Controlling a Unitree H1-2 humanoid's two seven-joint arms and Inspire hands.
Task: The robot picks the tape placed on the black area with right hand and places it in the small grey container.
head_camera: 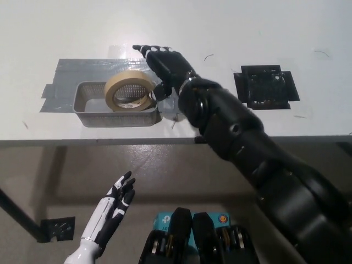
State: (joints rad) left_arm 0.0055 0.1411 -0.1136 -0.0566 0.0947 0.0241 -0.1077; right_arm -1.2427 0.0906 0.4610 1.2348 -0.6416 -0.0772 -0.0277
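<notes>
A table carries everything, its front edge crossing the lower middle of the view. Toward the front left, a taped patch is laid flat, and the small container is set on it, close to the front edge. The tape is seen at the container's right end, tilted and leaning on the rim. Just right of and behind the tape, the right hand is held over the table. A second patch is placed well apart toward the right. The left hand is held below the front edge, off the table.
</notes>
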